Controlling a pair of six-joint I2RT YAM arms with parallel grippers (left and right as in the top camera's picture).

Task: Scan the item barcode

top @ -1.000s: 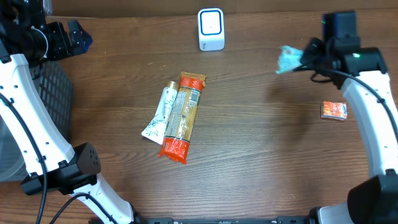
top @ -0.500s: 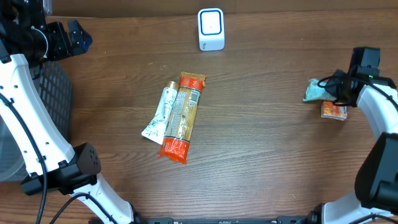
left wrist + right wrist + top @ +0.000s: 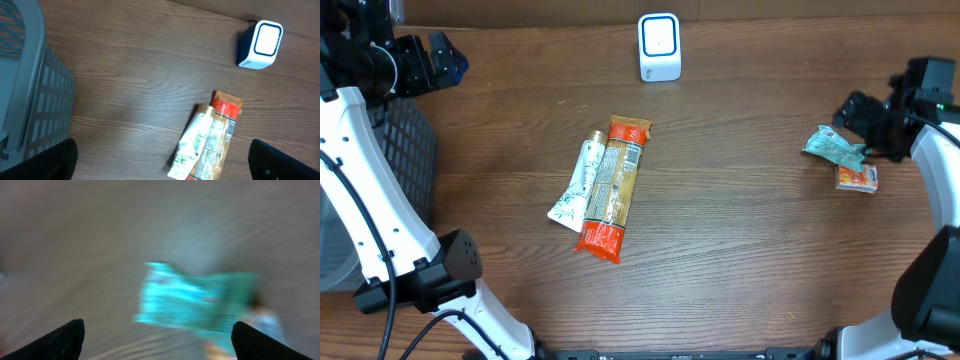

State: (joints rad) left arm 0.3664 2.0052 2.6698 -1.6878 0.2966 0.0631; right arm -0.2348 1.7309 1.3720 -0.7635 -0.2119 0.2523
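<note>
Right claw (image 3: 865,128), released, above teal packet (image 3: 830,145) near tabletop's (image 3: 740,230) right edge; left claw (image 3: 438,60) released too. Next, probably: scan the orange packet (image 3: 612,190).

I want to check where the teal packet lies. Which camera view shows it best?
The overhead view: the teal packet is sharp there, right by the small orange box. The right wrist view shows it too, large but badly blurred. The left wrist view does not show it.
</note>
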